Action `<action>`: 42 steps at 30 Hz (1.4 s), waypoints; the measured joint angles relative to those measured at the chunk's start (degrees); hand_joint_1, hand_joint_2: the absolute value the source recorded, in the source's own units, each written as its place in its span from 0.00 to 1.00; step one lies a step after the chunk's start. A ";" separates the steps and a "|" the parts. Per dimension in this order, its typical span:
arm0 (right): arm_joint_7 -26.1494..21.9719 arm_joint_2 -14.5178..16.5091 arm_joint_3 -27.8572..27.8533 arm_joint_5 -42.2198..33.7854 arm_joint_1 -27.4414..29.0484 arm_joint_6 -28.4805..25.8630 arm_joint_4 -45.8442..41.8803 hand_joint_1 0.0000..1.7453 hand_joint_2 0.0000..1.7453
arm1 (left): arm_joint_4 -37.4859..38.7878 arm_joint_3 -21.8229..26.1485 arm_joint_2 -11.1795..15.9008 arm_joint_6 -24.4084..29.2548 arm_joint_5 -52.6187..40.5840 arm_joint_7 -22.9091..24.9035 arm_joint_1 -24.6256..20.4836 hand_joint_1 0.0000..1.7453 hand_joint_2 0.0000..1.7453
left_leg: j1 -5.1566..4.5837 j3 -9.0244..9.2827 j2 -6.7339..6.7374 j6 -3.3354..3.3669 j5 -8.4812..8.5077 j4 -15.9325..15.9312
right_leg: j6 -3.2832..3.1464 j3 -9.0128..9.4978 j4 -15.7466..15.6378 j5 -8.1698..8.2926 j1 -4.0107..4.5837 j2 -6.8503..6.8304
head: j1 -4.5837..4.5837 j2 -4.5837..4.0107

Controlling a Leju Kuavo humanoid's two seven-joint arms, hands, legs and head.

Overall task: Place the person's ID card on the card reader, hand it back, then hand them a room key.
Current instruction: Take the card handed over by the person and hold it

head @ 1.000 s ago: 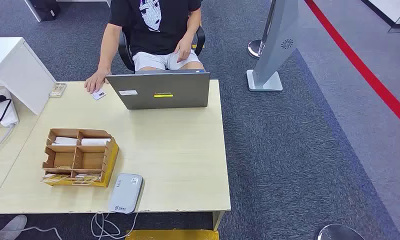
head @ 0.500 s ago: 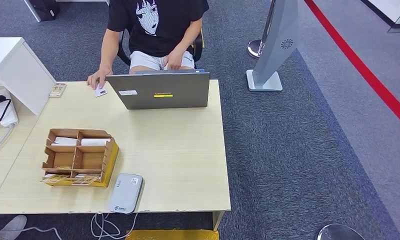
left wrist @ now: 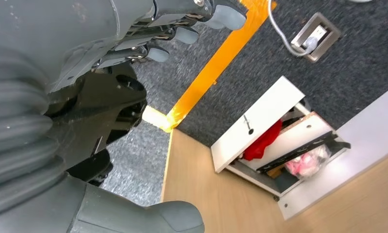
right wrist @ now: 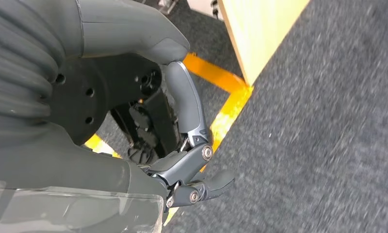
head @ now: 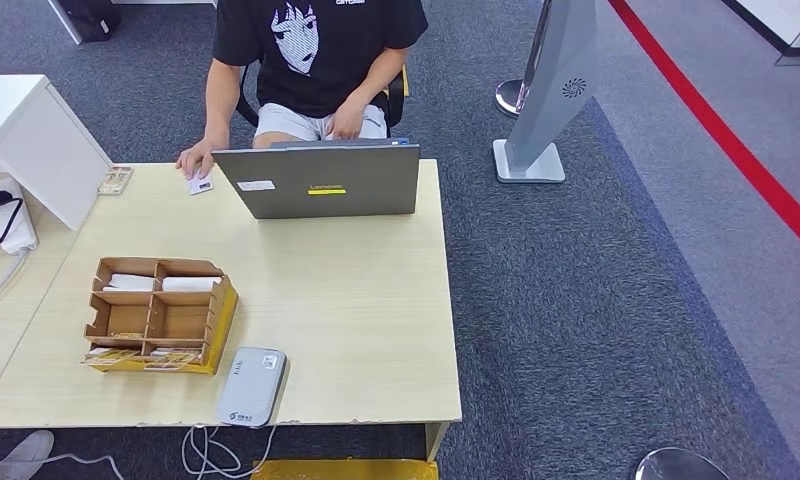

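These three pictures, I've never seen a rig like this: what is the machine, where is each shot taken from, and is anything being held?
It is a two-armed humanoid robot. The wide picture looks down from its head at a table with a laptop, a wooden tray of compartments and a grey card reader. A seated person's hand rests on an ID card beside the laptop. The other two pictures come from cameras at the wrists, with both arms down by the carpet. The left hand has its fingers apart and holds nothing. The right hand has its fingers curled in, also holding nothing.
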 joint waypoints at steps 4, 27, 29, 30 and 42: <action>0.04 0.01 -1.15 -0.50 -0.12 -1.36 -0.01 0.00 1.00 | -1.19 0.00 0.64 3.26 -3.89 -2.75 0.83 0.00 1.00 | 0.01 0.01 0.00 0.00 0.00 0.00 | 0.00 0.00 0.00 0.00 0.01 0.01 | 0.01 0.00; 2.20 -1.64 0.62 8.19 -0.44 6.59 0.02 0.00 1.00 | -45.74 22.37 6.25 -27.85 -36.99 -3.44 10.62 0.00 1.00 | 0.11 0.09 0.01 -0.19 0.07 -0.10 | -0.22 -0.01 0.03 -0.07 0.09 0.00 | 0.02 0.00; 3.40 -2.26 1.04 8.39 -0.46 7.64 0.03 0.00 1.00 | -46.26 20.34 6.81 -27.17 -35.93 -3.46 11.40 0.00 1.00 | 0.10 0.08 0.01 -0.18 0.06 -0.10 | -0.21 0.01 0.03 -0.07 0.08 0.00 | 0.01 0.00; 3.70 -2.52 1.26 8.41 -0.46 7.90 0.04 0.00 1.00 | -46.44 19.47 7.00 -27.02 -35.72 -3.46 11.70 0.00 1.00 | 0.09 0.08 0.01 -0.18 0.06 -0.10 | -0.21 0.01 0.03 -0.07 0.07 0.00 | 0.01 0.00; 4.10 -3.81 1.96 8.43 -0.47 8.27 0.04 0.00 1.00 | -47.21 15.78 7.80 -26.87 -35.45 -3.46 13.04 0.00 1.00 | 0.12 0.10 0.01 -0.19 0.06 -0.09 | -0.23 0.00 0.03 -0.06 0.11 0.01 | 0.02 0.00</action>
